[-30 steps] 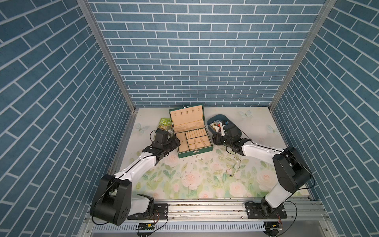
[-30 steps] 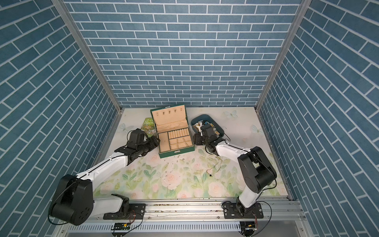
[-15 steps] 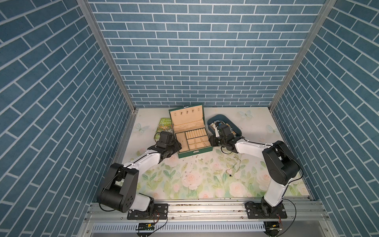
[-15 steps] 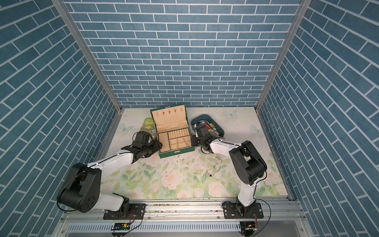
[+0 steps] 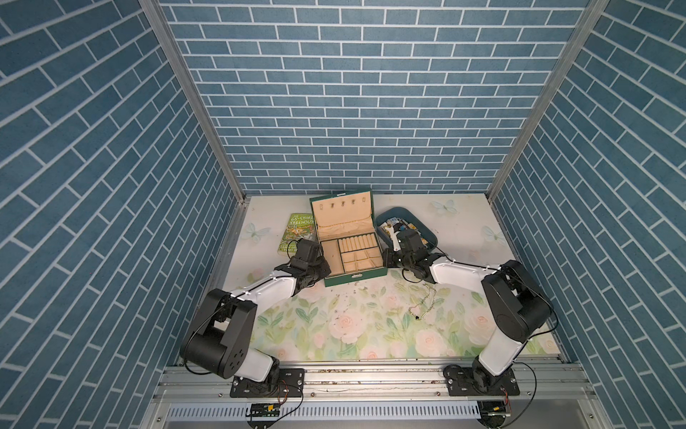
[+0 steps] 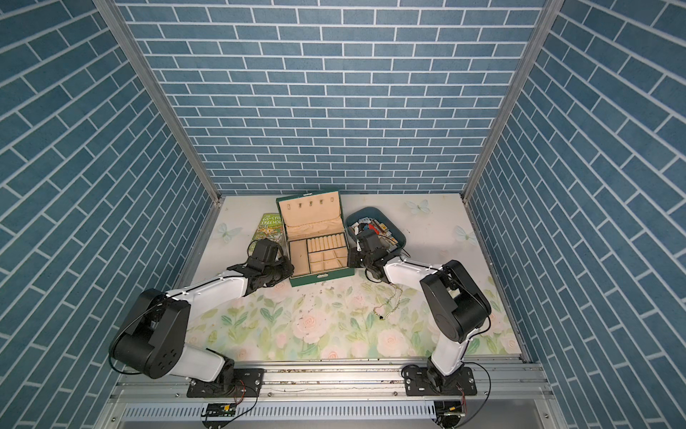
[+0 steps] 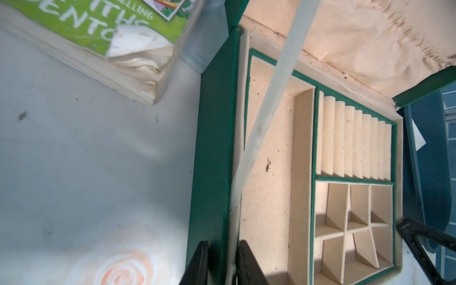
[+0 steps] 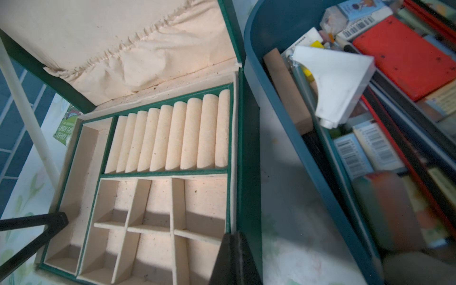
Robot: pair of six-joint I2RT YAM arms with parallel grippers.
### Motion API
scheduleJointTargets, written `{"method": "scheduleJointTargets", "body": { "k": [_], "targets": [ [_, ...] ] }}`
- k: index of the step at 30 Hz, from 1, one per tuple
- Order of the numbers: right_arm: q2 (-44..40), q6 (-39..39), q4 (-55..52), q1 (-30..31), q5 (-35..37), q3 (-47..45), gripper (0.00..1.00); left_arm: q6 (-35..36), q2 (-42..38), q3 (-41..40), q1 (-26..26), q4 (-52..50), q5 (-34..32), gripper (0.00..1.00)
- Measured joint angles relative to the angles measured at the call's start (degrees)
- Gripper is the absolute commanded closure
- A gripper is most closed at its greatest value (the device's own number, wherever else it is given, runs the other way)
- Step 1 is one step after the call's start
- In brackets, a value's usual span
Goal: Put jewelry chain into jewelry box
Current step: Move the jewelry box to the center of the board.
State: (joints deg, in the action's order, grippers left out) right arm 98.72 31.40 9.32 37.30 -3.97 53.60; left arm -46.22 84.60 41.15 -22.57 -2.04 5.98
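Table (image 5: 371,334): flower-printed and enclosed by blue brick-pattern walls. The jewelry box (image 5: 341,279) is set near the back edge, about the middle, with its lid (image 5: 341,213) raised upright.
Jewelry chain (image 5: 427,304): it is laid loose on the table, between the box's front right corner and the front edge. It is apart from the box and held by nothing.
Left gripper (image 7: 222,246): the jaws are set astride the box's left wall near the front corner and are narrowly closed on that wall.
Right gripper (image 8: 233,237): it is fully closed at the rim of the box's right wall, and nothing is seen between the fingers.
Step in hand: the box is judged to be steadied or squared; the chain is not yet picked up.
How it is done well: the box should be held by the left grip alone, so that the lid is not shaken down. The right gripper should be opened and lowered straight down where the links are bunched, so that several strands are caught. The long compartment (image 7: 269,160) by the left wall is judged the easiest target. The chain should be lowered in, not dropped from height.
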Motion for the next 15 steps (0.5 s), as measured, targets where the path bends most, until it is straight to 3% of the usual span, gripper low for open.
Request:
{"method": "scheduleJointTargets", "body": {
  "k": [15],
  "targets": [
    [-13.3,4.9,1.9,3.5,2.0,-15.2,0.85,0.1,-8.9,-8.4,-6.1,1.2,-1.5,0.76]
  ]
}}
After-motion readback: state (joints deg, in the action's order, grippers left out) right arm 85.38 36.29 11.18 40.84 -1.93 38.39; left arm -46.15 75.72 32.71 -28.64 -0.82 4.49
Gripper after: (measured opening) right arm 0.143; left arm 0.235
